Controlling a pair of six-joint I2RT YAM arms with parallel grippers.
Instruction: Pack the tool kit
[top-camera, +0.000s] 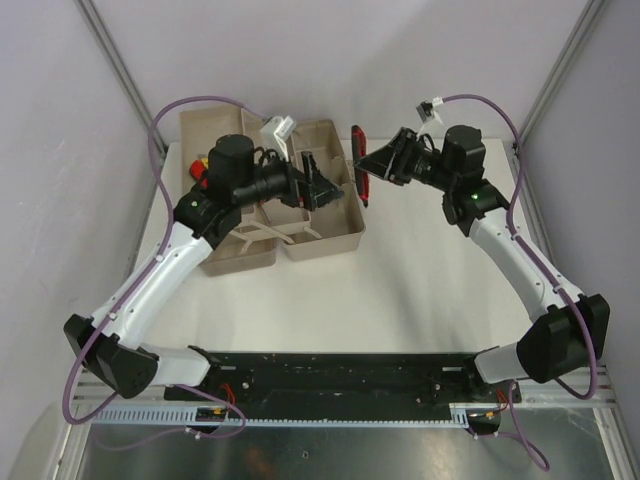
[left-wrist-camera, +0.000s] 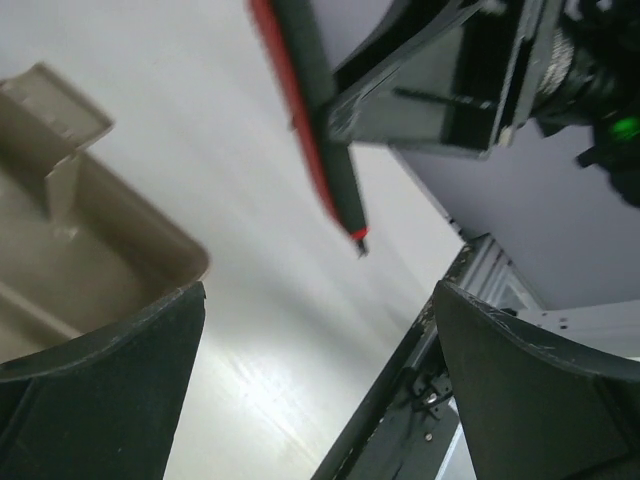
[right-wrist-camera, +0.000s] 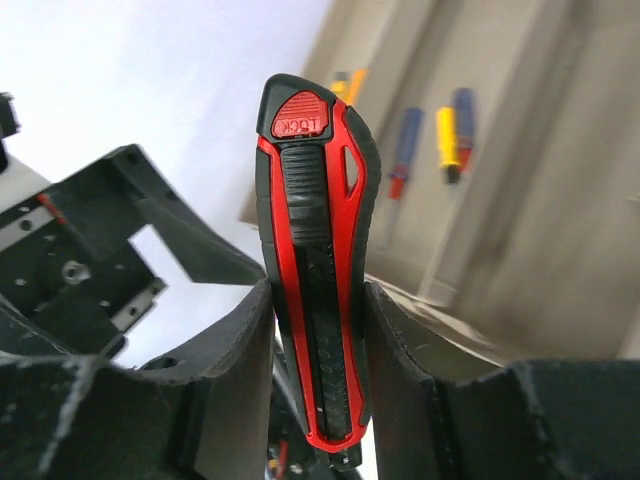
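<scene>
1 cutter (top-camera: 359, 168), upper centre: clamped in right gripper (top-camera: 376, 160) beside toolbox (top-camera: 325, 243), likely for loading; left gripper (left-wrist-camera: 320, 360) gaped wide, empty.

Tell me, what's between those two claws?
Only the red-and-black cutter, clamped in the right gripper, stands between it and the open left gripper. The top view shows it, beside the right edge of the toolbox.
</scene>
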